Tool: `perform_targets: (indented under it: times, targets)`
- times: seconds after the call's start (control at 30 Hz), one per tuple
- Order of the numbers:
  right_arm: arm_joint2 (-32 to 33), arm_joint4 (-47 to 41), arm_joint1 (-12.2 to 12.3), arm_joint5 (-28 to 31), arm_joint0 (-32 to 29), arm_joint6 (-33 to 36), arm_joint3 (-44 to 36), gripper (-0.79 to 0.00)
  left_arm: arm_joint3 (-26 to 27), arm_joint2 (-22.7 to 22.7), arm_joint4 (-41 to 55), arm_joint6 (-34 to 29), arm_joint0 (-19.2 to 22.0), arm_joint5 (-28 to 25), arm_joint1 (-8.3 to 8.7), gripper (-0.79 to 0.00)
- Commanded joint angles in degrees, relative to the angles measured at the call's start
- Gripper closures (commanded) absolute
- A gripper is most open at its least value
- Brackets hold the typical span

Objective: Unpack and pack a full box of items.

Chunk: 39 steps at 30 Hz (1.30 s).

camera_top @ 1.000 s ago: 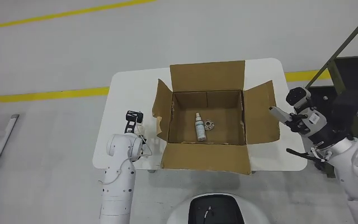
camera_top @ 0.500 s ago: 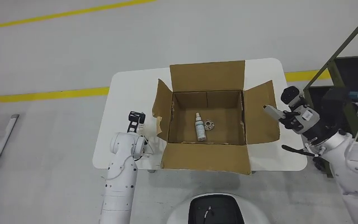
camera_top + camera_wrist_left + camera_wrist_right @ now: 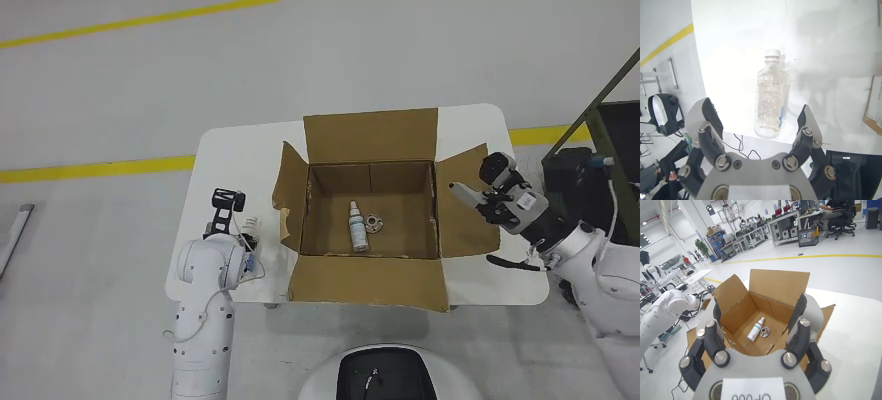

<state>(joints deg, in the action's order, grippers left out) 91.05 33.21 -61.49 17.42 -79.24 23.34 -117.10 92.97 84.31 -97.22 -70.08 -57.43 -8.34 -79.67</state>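
An open cardboard box [image 3: 370, 135] stands mid-table, and on its floor lie a white spray bottle [image 3: 357, 226] and a small metal flange [image 3: 374, 220]. The right wrist view looks down into the box [image 3: 780, 283] at the same spray bottle [image 3: 755, 329] and flange [image 3: 764, 332]. My right gripper [image 3: 759, 304] is open and empty, hovering over the box's right flap [image 3: 465, 215]. A clear plastic water bottle [image 3: 770, 94] lies on its side near the table's left front edge, left of the box. My left gripper [image 3: 759, 113] is open just short of it, not touching.
The box's four flaps spread outward over the white table [image 3: 240, 150]. Bare tabletop lies beyond the water bottle [image 3: 250, 228]. A dark rack [image 3: 600, 110] stands off the table's right side.
The right arm has swung left from the table's right edge to over the box's right flap. The left arm has risen slightly and its gripper has opened fully.
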Motion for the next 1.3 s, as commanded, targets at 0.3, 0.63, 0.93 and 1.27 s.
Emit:
perform_targets:
  times: [0.3, 0.63, 0.93, 1.27]
  targets:
    - [-17.3, 10.5, -1.4, -14.1, 11.6, 10.6, 5.8, 0.000, 4.7, 2.3, 0.0, 3.7, -1.4, 5.0, 0.23, -0.785]
    - [-17.3, 10.5, -1.4, -14.1, 11.6, 10.6, 5.8, 0.000, 4.7, 2.3, 0.0, 3.7, -1.4, 5.0, 0.23, -0.785]
    - [-22.5, 20.0, -2.0, -22.1, 15.2, 18.1, 4.3, 0.000, 4.7, 2.3, 0.0, 3.7, -1.4, 5.0, 0.23, -0.785]
    - [-38.8, 19.7, -6.9, -33.2, 32.1, 26.0, 20.6, 0.000, 4.7, 2.3, 0.0, 3.7, -1.4, 5.0, 0.23, -0.785]
